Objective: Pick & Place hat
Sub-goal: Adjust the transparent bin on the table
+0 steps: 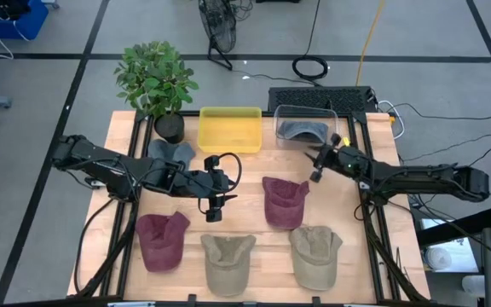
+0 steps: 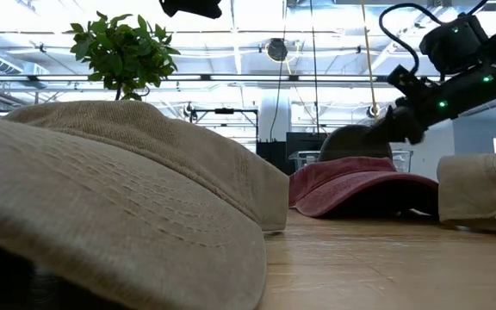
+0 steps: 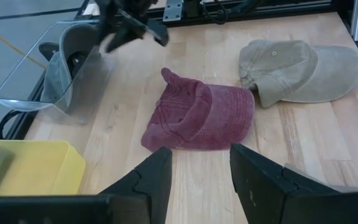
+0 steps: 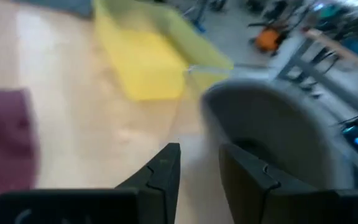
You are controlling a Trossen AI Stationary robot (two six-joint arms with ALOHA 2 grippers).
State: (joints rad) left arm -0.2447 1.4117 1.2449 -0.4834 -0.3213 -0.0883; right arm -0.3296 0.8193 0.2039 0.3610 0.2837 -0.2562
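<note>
From the left: a potted plant stands at the table's back corner, a grey hat lying just in front of it. The left gripper hangs over the middle of the wooden table, fingers spread and holding nothing. Along the front edge lie a maroon hat and two tan hats (the second tan one sits further right). Another maroon hat lies mid-table. At the back, a yellow bin sits beside a clear bin with a grey hat inside. The right gripper hovers just in front of that clear bin, fingers slightly apart, gripping nothing.
</note>
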